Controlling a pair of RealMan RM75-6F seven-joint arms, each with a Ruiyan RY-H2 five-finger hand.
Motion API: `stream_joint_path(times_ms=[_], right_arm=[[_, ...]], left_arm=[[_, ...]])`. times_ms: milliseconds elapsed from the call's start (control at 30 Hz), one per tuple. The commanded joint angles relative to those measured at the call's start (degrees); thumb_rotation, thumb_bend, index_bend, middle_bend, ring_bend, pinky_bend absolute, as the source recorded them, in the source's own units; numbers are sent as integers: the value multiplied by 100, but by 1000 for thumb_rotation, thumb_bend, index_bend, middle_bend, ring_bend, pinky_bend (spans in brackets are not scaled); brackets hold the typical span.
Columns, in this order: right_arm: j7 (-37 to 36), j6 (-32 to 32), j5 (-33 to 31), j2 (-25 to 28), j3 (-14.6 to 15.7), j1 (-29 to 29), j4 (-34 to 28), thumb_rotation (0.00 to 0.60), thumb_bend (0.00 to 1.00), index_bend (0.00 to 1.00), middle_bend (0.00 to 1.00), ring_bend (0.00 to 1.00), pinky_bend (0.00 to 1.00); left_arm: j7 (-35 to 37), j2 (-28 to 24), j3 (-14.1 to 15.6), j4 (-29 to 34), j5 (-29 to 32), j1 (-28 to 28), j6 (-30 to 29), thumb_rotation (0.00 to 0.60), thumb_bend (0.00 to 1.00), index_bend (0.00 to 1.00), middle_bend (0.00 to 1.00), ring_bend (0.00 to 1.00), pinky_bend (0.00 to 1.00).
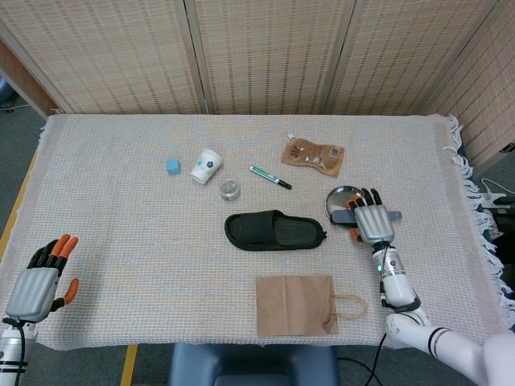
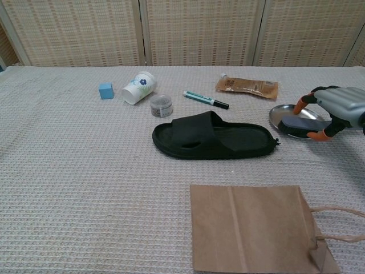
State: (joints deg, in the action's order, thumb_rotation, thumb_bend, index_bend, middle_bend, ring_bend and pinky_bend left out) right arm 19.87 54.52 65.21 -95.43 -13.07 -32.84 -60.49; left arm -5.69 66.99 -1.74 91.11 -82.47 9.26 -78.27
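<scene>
— Where is the right hand?
— Over the grey brush lying across the steel dish, fingers curled around its head; whether they actually grip it, I cannot tell.
— The left hand?
— At the table's near edge, fingers apart, holding nothing.

A surface under a beige woven cloth, woven rattan screens behind, grey floor at left.
</scene>
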Motion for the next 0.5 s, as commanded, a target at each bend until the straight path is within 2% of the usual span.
stream_joint_path(times_ms=[33,500], right_arm=[[-45,18,4,-32,23,-3,62,600,241,344,224,26,30],[-84,41,-57,-149,67,-32,267,600,241,421,303,115,187]], left_arm=[[6,4,0,-6,-9,2,-4,600,466,0,0,0,112],[45,16,36,-27,-82,16,9,600,463,0,0,0,112]])
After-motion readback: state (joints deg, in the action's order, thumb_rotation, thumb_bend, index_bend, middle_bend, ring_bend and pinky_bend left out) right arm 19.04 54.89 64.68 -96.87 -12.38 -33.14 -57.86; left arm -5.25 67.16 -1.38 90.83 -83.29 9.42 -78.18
